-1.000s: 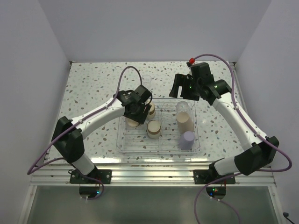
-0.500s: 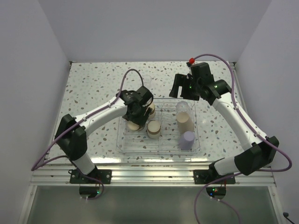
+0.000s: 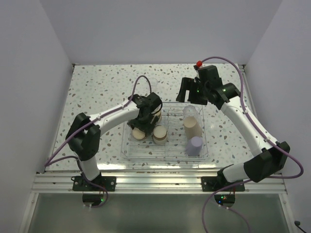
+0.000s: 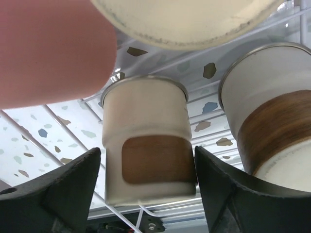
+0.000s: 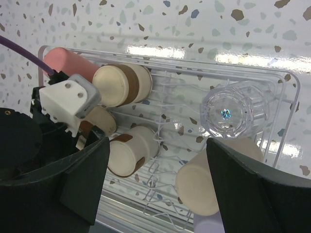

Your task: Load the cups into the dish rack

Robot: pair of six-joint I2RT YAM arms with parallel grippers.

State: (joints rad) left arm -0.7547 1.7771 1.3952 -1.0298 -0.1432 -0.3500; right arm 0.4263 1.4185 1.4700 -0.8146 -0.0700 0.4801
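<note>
The clear dish rack (image 3: 165, 155) holds a lavender cup (image 3: 195, 144), a tall beige cup (image 3: 192, 127) and a clear cup (image 3: 190, 111) on its right side. Three steel cups stand upside down on its left (image 3: 137, 132) (image 3: 159, 134) (image 3: 156, 114). My left gripper (image 3: 141, 125) is open, its fingers either side of the front-left steel cup (image 4: 148, 160), with a thin gap on the left. A coral-pink cup (image 5: 68, 63) lies at the rack's back left. My right gripper (image 3: 190, 97) is open and empty above the rack's back edge, over the clear cup (image 5: 233, 109).
A second clear cup (image 3: 152, 83) stands on the speckled table behind the rack, partly behind the left arm's cable. White walls close in the table on three sides. The rack's raised rim (image 5: 286, 77) and wire grid surround the cups.
My left wrist has moved down and turned over the rack's left side, and more of the front-left steel cup's base shows. The right arm has not moved.
</note>
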